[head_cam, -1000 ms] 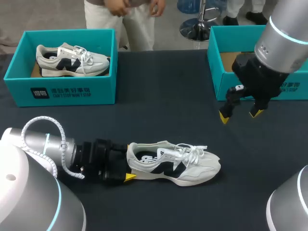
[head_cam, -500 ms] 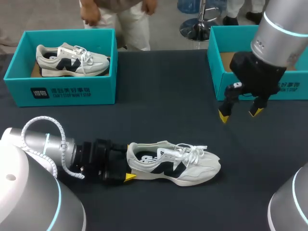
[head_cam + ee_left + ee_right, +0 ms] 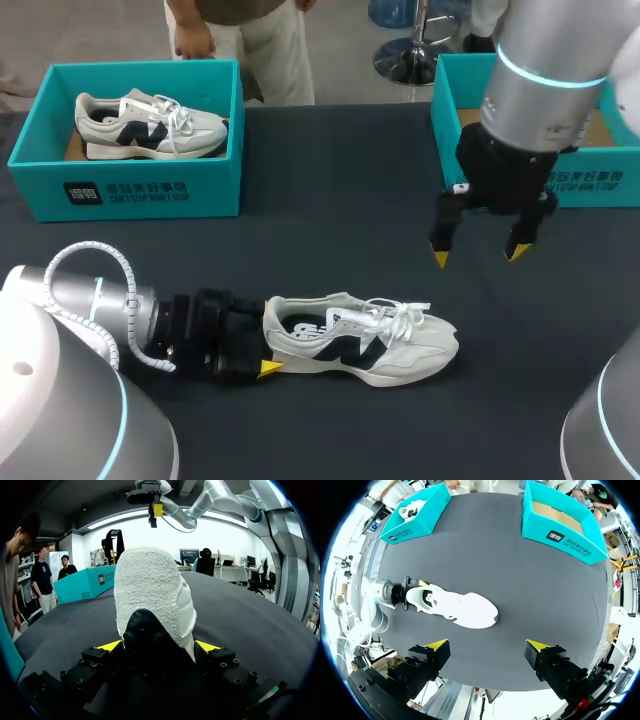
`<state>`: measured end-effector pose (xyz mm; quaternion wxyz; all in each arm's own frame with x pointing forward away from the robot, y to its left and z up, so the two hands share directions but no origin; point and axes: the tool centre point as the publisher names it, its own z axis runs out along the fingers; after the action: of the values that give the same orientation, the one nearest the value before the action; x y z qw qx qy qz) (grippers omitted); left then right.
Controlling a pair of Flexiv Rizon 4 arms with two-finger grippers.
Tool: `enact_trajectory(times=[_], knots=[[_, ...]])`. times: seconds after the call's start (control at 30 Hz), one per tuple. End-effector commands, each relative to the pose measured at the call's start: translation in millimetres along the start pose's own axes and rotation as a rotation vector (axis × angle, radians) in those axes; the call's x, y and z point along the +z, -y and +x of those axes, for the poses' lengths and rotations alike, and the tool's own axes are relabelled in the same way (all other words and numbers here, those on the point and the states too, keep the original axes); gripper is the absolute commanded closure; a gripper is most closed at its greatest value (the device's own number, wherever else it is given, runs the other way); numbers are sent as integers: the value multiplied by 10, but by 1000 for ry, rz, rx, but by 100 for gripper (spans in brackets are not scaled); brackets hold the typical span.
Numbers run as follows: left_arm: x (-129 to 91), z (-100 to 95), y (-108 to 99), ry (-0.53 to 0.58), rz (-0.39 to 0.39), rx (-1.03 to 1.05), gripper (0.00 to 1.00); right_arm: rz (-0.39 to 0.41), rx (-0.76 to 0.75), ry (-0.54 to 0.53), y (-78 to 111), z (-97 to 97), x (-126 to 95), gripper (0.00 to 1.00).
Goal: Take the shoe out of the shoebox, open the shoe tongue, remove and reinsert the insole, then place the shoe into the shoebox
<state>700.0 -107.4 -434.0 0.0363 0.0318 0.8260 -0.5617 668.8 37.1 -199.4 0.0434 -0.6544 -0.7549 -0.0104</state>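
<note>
A white and grey shoe (image 3: 370, 345) with dark side marks lies on its sole on the dark table, toe pointing right. My left gripper (image 3: 268, 345) lies low on the table behind the shoe. Its fingers (image 3: 207, 646) press the heel (image 3: 152, 590) from both sides, so it is shut on the shoe. My right gripper (image 3: 478, 254) hangs open and empty above the table, up and to the right of the shoe's toe. In the right wrist view the shoe (image 3: 455, 607) lies well below the open right gripper (image 3: 486, 645).
An empty teal shoebox (image 3: 455, 150) stands at the back right, just behind my right arm. A second teal shoebox (image 3: 130, 190) at the back left holds another matching shoe (image 3: 150, 125). Bare dark tabletop (image 3: 340, 220) lies between the boxes and the shoe.
My right arm has moved left from the right shoebox, toward the middle of the table, its fingers staying open. The left gripper and the shoe have not moved.
</note>
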Motion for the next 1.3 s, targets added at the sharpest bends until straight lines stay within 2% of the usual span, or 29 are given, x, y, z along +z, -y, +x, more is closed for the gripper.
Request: enact_trajectory(times=[0.03, 0.23, 0.43, 1.3], knots=[[37, 15, -25, 3, -3, 0, 100, 59, 58, 74, -72, 297, 133, 0], [37, 15, -25, 3, -3, 0, 100, 56, 176, 96, 9, 401, 292, 0], [37, 15, -25, 3, -3, 0, 100, 52, 249, 70, 88, 420, 362, 0], [37, 15, -25, 3, -3, 0, 100, 49, 248, 68, 115, 433, 342, 0]])
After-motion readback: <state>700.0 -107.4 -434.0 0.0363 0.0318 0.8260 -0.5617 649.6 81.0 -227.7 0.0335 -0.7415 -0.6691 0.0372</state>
